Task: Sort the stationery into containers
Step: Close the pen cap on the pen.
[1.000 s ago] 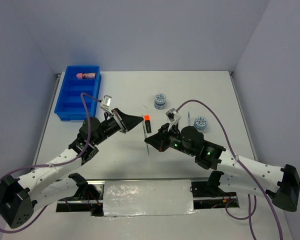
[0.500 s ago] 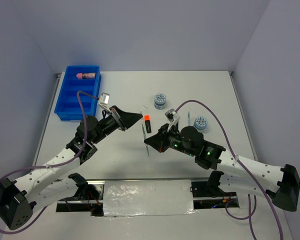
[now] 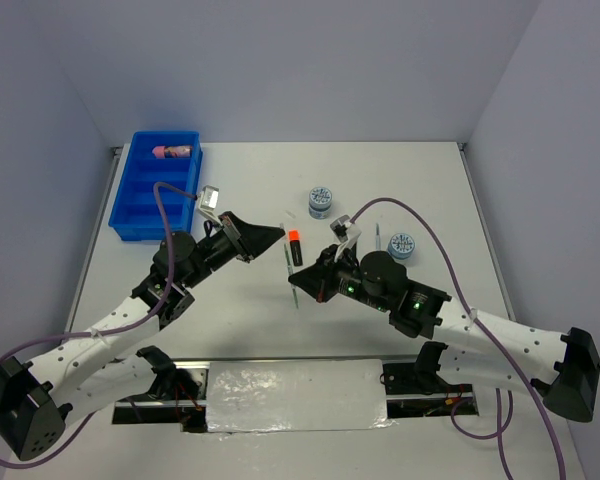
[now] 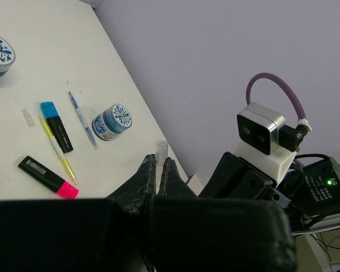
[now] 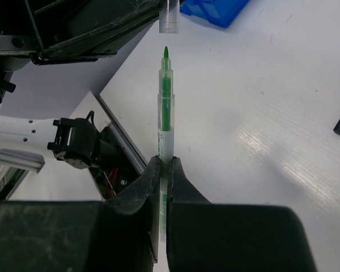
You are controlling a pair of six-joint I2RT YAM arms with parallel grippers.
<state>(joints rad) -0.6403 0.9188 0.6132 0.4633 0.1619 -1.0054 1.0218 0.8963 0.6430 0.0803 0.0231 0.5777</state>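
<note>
Far left: blue tray [image 3: 155, 190] sitting at table's left edge, pink cylinder [image 3: 173, 152] lying in its far compartment. Left gripper [image 4: 160, 164] pressing together on clear cap [image 5: 170, 16]. Right gripper [image 5: 164, 164] pinching green pen [image 5: 165, 107] low on barrel, bare tip pointing at cap, just apart. We are judging pen light, stiff, slick, and cap tiny, crushable. We are favouring gentle mid-barrel hold.
</note>
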